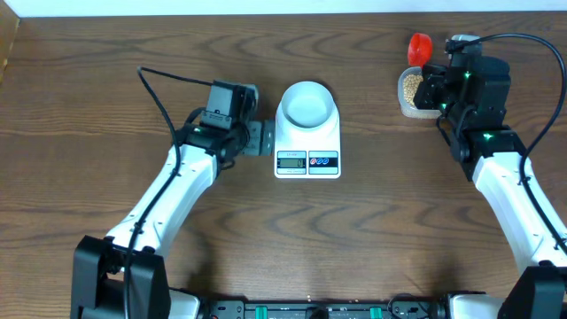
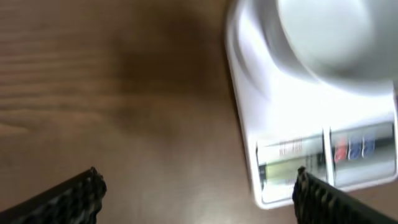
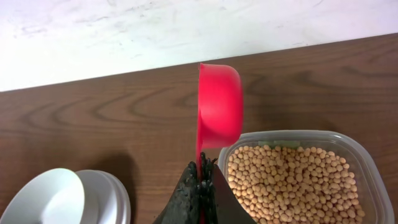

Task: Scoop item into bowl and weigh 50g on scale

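I have the scale [image 1: 307, 133] sitting mid-worktop [image 1: 106, 53], so I read everything off it. The bowl [image 1: 306, 103] rests on the scale's rear half, upright, its rim reaching about as wide as the platform. On the scale's front edge I see the display [image 2: 289, 158] with the buttons [image 2: 354, 148] beside it; the wrist view is too blurred for me to read any digits.

The left gripper [image 1: 264, 137] sits just beside the scale's left edge, low over the wood, its jaws spread wide and holding nothing. In its own camera one fingertip shows over bare wood and the other in front of the scale's display corner.

Well off to the right of the scale, toward the back, a clear tub [image 3: 367, 168] holds the beans [image 3: 292, 180], piled close to its rim. The right gripper [image 3: 200, 180] hangs at the tub's edge nearest the scale, jaws pressed together on the handle of a red scoop [image 3: 219, 106]. The scoop stands on edge, handle down and cup up, with the cup above the tub's rear corner. I cannot tell whether any beans are in it.
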`<state>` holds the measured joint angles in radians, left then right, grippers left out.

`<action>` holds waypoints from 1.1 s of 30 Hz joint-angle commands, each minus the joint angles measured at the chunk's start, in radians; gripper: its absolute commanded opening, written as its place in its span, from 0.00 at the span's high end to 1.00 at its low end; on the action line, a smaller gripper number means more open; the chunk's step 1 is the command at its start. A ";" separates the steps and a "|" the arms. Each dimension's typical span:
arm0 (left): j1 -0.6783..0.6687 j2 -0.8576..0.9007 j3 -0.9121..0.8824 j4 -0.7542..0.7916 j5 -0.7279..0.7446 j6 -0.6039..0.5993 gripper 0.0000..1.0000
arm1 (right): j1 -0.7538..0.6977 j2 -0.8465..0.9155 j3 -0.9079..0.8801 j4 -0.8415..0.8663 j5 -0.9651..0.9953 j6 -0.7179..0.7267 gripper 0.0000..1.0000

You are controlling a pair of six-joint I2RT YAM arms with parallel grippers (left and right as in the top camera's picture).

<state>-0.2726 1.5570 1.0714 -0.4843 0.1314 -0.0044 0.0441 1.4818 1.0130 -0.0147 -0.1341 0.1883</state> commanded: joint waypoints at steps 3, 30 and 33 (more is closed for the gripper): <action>0.072 -0.090 0.156 -0.237 0.180 0.420 0.02 | -0.003 0.053 0.017 0.010 0.000 -0.034 0.99; 0.134 -0.169 0.222 -0.498 0.380 0.756 0.02 | -0.003 0.062 0.017 0.083 -0.027 -0.034 0.99; 0.134 -0.168 0.222 -0.499 0.380 0.756 0.02 | -0.003 0.062 0.017 0.082 -0.062 -0.033 0.99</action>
<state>-0.1448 1.3922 1.2873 -0.9840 0.4995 0.7238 0.0441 1.5455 1.0130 0.0654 -0.1551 0.1707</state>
